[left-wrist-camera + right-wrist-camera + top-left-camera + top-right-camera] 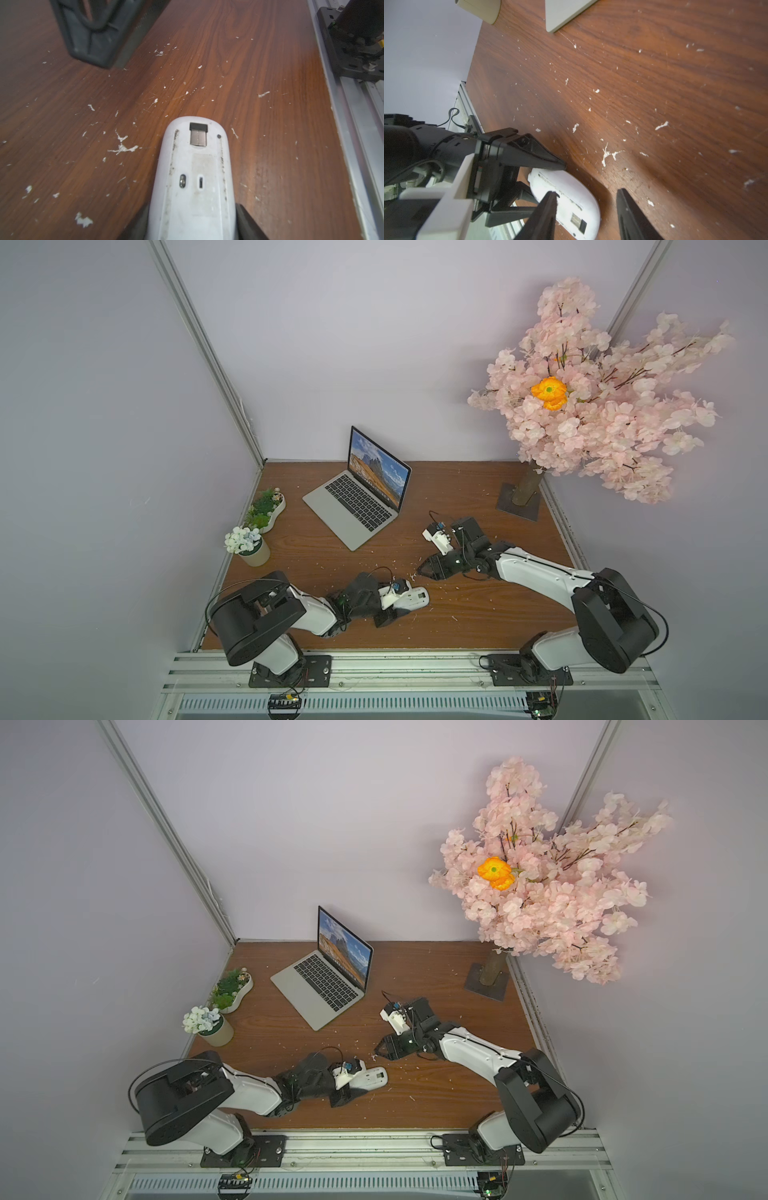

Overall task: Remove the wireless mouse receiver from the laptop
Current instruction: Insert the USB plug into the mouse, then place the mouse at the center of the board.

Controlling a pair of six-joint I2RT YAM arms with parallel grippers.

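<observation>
The laptop (353, 506) (320, 990) stands open at the back left of the wooden table, its screen lit. My left gripper (399, 605) (192, 220) is shut on the mouse (417, 597) (193, 182), which it holds with the white underside up. The wireless mouse receiver (198, 134) (578, 222), a tiny stub with a black cap and a metal plug, lies in a slot in that underside. My right gripper (420, 569) (586, 193) hangs open just beyond the mouse's tip, with nothing between its fingers.
A pot of white flowers (249, 545) and a dish of green plants (266, 508) stand along the left edge. A pink blossom tree (590, 393) rises from a base plate (519, 502) at the back right. White flecks litter the table (478, 614).
</observation>
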